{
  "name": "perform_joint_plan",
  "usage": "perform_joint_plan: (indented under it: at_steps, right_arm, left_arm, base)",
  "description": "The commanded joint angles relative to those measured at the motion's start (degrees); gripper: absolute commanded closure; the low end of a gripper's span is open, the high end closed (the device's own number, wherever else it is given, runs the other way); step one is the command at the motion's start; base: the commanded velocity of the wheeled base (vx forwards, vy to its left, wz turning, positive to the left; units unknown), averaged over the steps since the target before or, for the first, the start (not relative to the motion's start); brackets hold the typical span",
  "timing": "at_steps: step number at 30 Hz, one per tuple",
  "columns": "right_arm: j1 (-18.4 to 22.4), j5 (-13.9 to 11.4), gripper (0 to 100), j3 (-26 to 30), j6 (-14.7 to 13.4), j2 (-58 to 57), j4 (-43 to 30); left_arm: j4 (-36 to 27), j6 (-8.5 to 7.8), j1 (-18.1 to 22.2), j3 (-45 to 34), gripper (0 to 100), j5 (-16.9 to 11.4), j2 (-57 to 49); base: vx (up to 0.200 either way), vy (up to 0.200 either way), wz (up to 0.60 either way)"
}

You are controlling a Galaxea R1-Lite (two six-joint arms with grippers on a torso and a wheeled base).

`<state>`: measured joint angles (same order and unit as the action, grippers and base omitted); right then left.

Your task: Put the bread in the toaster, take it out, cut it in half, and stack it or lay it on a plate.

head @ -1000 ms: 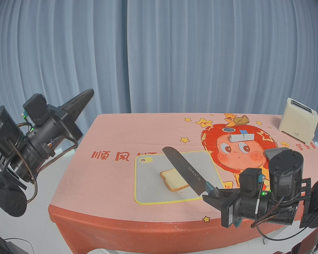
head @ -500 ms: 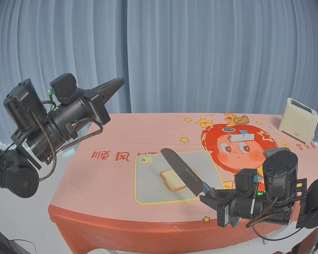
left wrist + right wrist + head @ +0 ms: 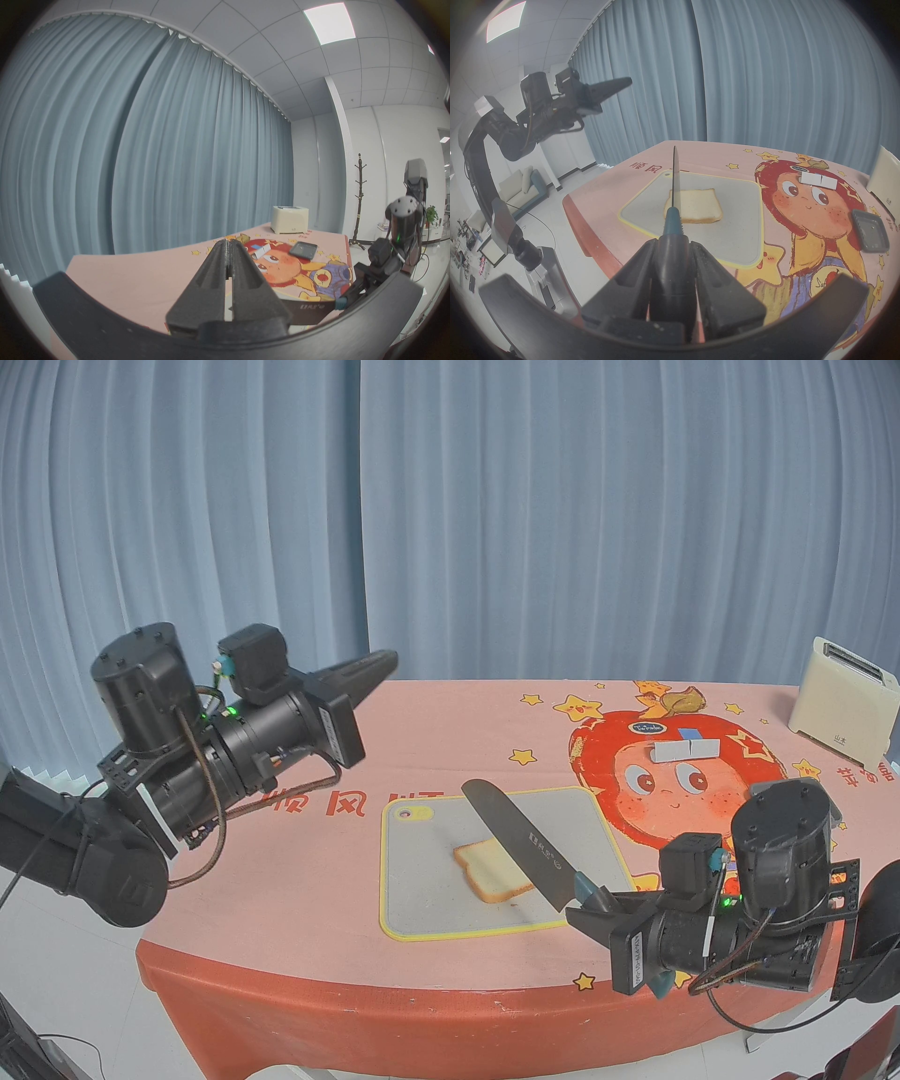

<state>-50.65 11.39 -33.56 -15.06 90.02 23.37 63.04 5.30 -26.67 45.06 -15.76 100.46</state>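
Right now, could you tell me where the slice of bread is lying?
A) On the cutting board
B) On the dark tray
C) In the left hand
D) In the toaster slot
A: the bread lies flat on the cutting board, with the knife in the right hand over it.

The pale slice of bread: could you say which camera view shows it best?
The right wrist view: the pale slice of bread sits nearly whole, crossed only by the dark knife's thin edge. The head view has the blade covering its right side; the left wrist view's black tool blocks it.
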Motion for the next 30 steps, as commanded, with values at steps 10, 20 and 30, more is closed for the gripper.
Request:
perform_joint_plan:
  at_steps: [10, 20, 30]
  right_arm:
    - [2.0, 0.0, 100, -0.6, 0.0, 3.0, -0.1]
    - [1.8, 0.0, 100, -0.5, -0.1, 3.3, -0.1]
    - [1.5, 0.0, 100, -0.3, -0.1, 3.2, -0.2]
  left_arm:
    - [6.6, -1.61, -4.1, 1.0, 100, -0.8, 13.5]
    - [-3.8, -6.8, -5.6, 12.2, 100, -1.0, 15.1]
    - [-4.0, -9.87, -7.1, 11.7, 100, -1.6, 17.6]
  base:
    - [0.0, 0.0, 0.0]
    - [0.0, 0.0, 0.0]
    - [0.0, 0.0, 0.0]
